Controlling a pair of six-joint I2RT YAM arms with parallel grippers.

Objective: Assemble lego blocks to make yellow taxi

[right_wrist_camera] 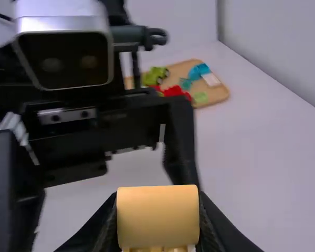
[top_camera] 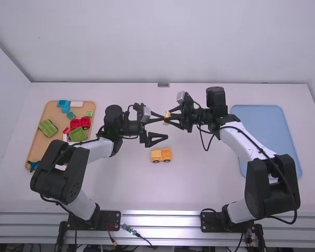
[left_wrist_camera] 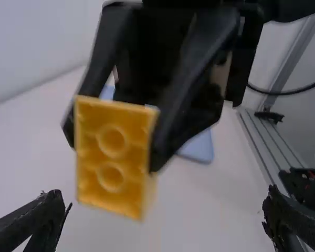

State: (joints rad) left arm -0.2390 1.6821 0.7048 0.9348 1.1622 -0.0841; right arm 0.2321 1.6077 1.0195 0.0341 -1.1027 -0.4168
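Yellow block (left_wrist_camera: 113, 157): hanging above the table (top_camera: 131, 184) between the two arms, showing a hollow plastic underside with two round tubes and a smooth, gently rounded outer face.
Right gripper (top_camera: 168, 118): clamping the yellow block between its black fingers.
Left gripper (top_camera: 165, 127): holding its rough-edged fingers spread wide, facing the block.
Wheeled base (top_camera: 161, 154): resting on the smooth white table, nearer the grippers than the arms' bases, its boxy yellow-orange body sitting on round dark wheels.
Tan tray (top_camera: 52, 112): lying at the left with rounded corners, carrying green blocks (top_camera: 48, 127), a glossy red piece (top_camera: 80, 123) and blue pieces (top_camera: 63, 104).
Blue tray (top_camera: 262, 126): lying flat at the right, its corners rounding softly.
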